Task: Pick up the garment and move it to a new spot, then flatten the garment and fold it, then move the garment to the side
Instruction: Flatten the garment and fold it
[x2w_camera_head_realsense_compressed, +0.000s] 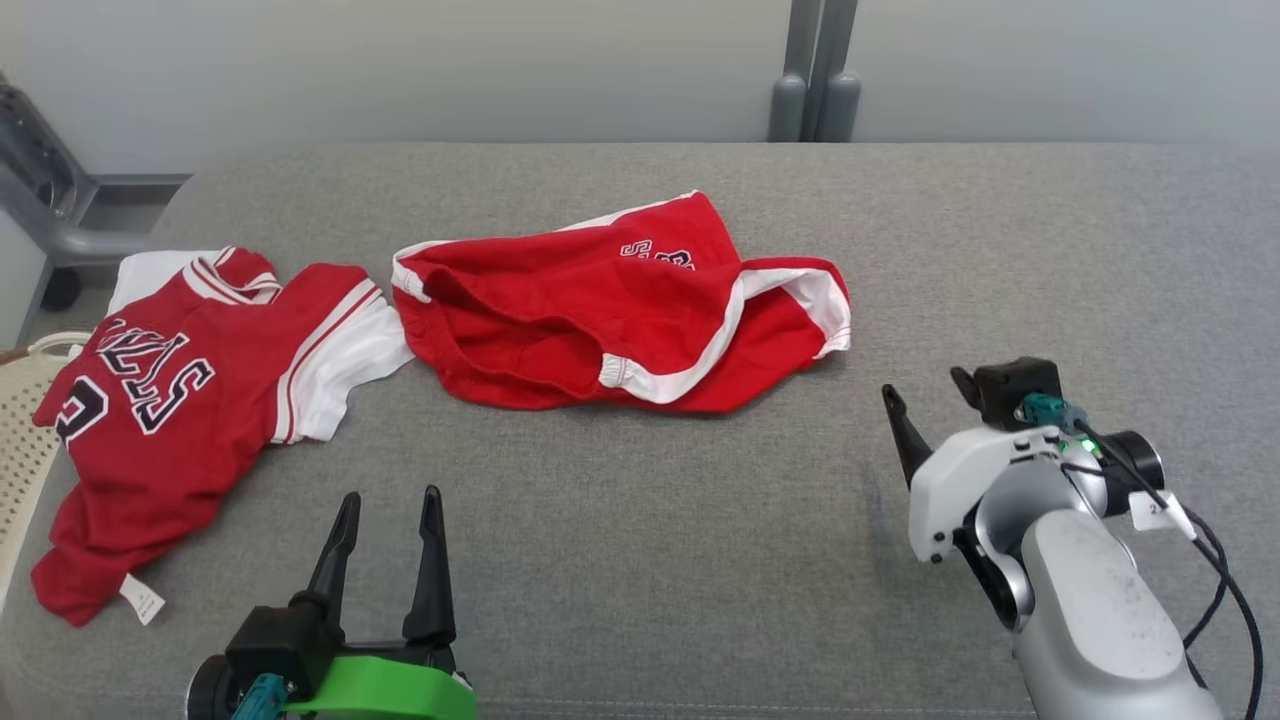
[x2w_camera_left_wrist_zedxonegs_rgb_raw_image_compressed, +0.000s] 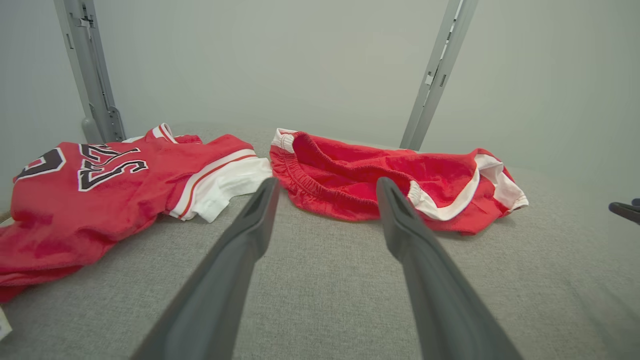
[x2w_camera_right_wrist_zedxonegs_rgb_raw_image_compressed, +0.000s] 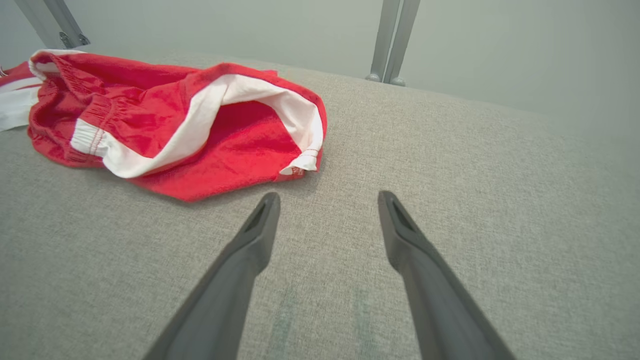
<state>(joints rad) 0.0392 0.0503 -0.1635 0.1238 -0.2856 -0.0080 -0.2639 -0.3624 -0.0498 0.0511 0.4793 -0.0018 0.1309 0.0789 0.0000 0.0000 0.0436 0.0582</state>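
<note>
The garment (x2w_camera_head_realsense_compressed: 600, 310) is a pair of red shorts with white trim, lying crumpled in the middle of the grey fabric surface (x2w_camera_head_realsense_compressed: 650, 540). In the left wrist view the garment (x2w_camera_left_wrist_zedxonegs_rgb_raw_image_compressed: 350, 170) sits just beyond my fingertips, waistband toward me. My left gripper (x2w_camera_head_realsense_compressed: 391, 495) (x2w_camera_left_wrist_zedxonegs_rgb_raw_image_compressed: 326, 182) is open and empty, near the front edge, short of the shorts. My right gripper (x2w_camera_head_realsense_compressed: 924, 384) (x2w_camera_right_wrist_zedxonegs_rgb_raw_image_compressed: 328, 195) is open and empty, to the right of and nearer than the garment (x2w_camera_right_wrist_zedxonegs_rgb_raw_image_compressed: 175, 115), whose white-trimmed leg opening faces it. Neither gripper touches the cloth.
A red and white jersey (x2w_camera_head_realsense_compressed: 190, 400) (x2w_camera_left_wrist_zedxonegs_rgb_raw_image_compressed: 100, 185) with dark lettering lies spread at the left, its sleeve nearly touching the shorts. A cream lattice basket (x2w_camera_head_realsense_compressed: 20, 440) sits off the left edge. Grey posts (x2w_camera_head_realsense_compressed: 815, 70) stand behind the surface.
</note>
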